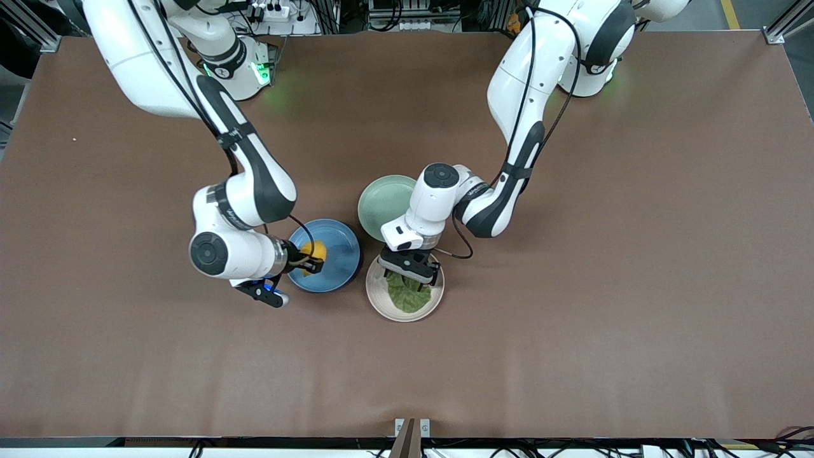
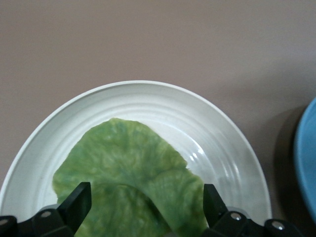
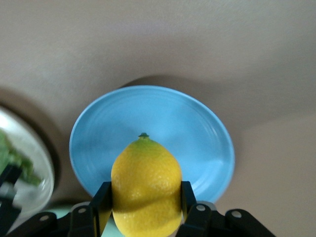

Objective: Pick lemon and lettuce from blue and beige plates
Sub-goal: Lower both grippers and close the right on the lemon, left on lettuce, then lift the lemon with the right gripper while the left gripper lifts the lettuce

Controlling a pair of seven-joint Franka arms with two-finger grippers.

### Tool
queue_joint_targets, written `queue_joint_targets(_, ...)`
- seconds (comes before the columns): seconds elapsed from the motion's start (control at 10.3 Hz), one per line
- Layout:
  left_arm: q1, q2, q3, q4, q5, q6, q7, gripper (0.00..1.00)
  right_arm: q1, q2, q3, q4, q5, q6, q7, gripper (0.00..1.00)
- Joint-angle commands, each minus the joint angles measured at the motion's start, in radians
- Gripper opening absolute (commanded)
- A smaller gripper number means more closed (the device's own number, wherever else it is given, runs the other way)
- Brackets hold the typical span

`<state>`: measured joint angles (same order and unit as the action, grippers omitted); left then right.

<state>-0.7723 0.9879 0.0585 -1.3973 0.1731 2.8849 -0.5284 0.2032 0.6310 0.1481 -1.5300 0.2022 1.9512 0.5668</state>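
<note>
Near the middle of the table [image 1: 572, 286], well clear of every edge, we see three plates clustered together. Over the blue plate [image 1: 337, 257], the right gripper [image 3: 143, 205] is clamped on the lemon [image 3: 146, 185], one finger on each flank; its long axis runs straight out from the fingers, and the small green-tipped nub points away from the wrist, over the plate. We see dimpled yellow skin, with a shadowed band low on the fruit. The glossy blue plate holds nothing else.

Just beside it, nearer the front edge, the beige plate [image 2: 148, 103] holds the lettuce [image 2: 128, 173], a flat, crinkled, veined leaf. The left gripper [image 2: 145, 200] is down on it with its fingers spread wide, one at each side of the leaf, not closed. Faint concentric rings mark that plate's rim.

A mint plate [image 1: 381, 197], farther from the front edge, is partly covered by the left arm.
</note>
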Motion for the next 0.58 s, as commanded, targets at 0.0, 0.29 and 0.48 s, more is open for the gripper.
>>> queue_joint_targets(0.0,-0.013,0.018,0.021,0.024,0.026,0.014,-0.007,1.00,-0.056,-0.088,-0.004,-0.053,-0.039,-0.080,-0.213,0.04)
queue_joint_targets(0.29,-0.012,0.018,0.021,0.020,0.028,0.014,0.025,0.87,-0.073,-0.140,-0.002,-0.221,-0.281,-0.011,-0.255,0.06)
queue_joint_targets(0.48,-0.012,0.017,0.023,0.018,0.034,0.013,0.025,0.66,-0.135,-0.189,-0.002,-0.362,-0.308,0.128,-0.342,0.06)
